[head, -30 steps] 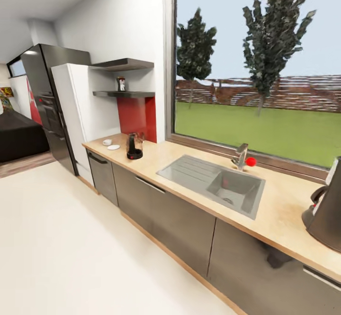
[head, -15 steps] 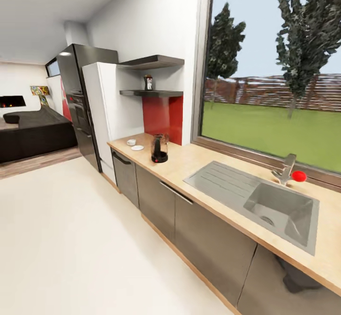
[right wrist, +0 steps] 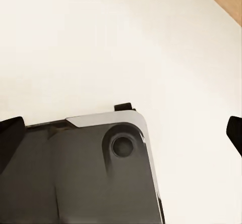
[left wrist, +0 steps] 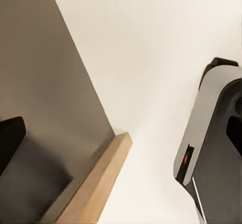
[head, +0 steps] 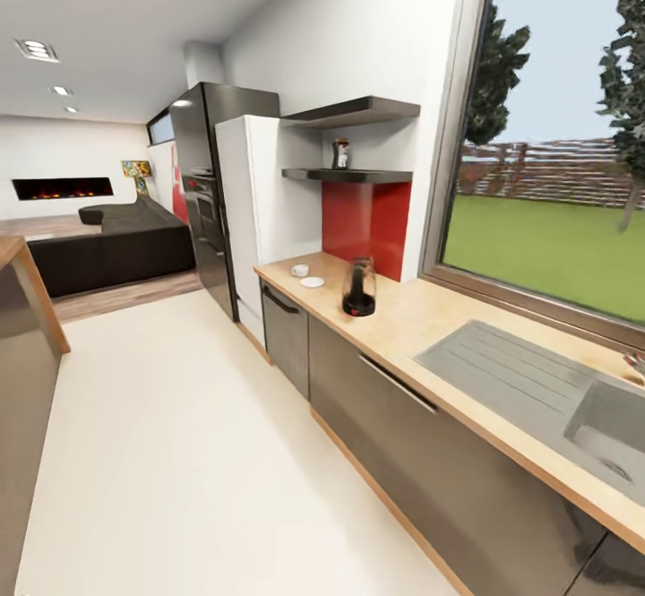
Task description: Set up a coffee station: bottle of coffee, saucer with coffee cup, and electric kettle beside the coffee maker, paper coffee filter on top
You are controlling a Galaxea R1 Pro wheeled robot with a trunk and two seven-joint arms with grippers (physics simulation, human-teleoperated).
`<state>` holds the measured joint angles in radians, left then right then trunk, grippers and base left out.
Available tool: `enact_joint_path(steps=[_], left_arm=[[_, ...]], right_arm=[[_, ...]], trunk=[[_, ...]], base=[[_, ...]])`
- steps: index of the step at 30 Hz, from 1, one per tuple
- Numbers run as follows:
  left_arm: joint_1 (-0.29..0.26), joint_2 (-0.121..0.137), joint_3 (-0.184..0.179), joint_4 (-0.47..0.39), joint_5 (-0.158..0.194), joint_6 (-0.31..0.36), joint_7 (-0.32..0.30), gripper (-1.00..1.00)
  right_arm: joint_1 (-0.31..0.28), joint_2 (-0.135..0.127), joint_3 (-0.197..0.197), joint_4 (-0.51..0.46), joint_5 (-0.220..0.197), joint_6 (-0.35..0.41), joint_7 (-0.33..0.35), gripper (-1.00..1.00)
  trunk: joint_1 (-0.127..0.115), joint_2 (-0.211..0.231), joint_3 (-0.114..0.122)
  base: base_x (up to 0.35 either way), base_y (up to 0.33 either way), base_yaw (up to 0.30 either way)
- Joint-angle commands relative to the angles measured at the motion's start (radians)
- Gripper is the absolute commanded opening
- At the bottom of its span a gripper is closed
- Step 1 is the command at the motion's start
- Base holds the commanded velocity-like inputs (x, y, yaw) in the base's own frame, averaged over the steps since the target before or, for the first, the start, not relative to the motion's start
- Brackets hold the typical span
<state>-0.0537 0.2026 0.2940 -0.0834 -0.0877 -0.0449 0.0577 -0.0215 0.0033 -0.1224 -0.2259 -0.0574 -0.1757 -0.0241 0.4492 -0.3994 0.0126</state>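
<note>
Hands (both floorward) point(right wrist: 121, 128) over base point(right wrist: 96, 173)

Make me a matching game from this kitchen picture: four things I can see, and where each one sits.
Things:
1. bottle of coffee
2. electric kettle
3. coffee cup
4. sink

Places:
A. set into the kitchen countertop under the window
B. on the lower wall shelf
C. on the countertop in front of the red panel
D. on the countertop's far end, beside the saucer

Pairs: 1-B, 2-C, 3-D, 4-A
</note>
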Motion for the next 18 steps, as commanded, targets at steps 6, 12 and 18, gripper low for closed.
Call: enact_joint_path(steps=[6,12,18], left_arm=[[-0.001,0.000,0.007,0.002,-0.009,-0.004,0.002,1.00],[0.000,0.000,0.006,0.002,-0.009,-0.004,0.001,1.00],[0.000,0.000,0.006,0.002,-0.010,-0.005,0.001,1.00]], right_arm=[[0.000,0.001,-0.002,0.000,-0.006,-0.004,0.000,1.00],[0.000,0.001,-0.002,0.000,-0.007,-0.004,0.000,1.00],[0.000,-0.001,-0.003,0.000,-0.008,-0.004,-0.002,1.00]], trunk=[[0.001,-0.001,-0.003],[0.001,-0.001,-0.006],[0.001,-0.001,-0.006]], base=[[0.256,0.247,0.272],[0.260,0.245,0.258],[0.284,0.211,0.055]])
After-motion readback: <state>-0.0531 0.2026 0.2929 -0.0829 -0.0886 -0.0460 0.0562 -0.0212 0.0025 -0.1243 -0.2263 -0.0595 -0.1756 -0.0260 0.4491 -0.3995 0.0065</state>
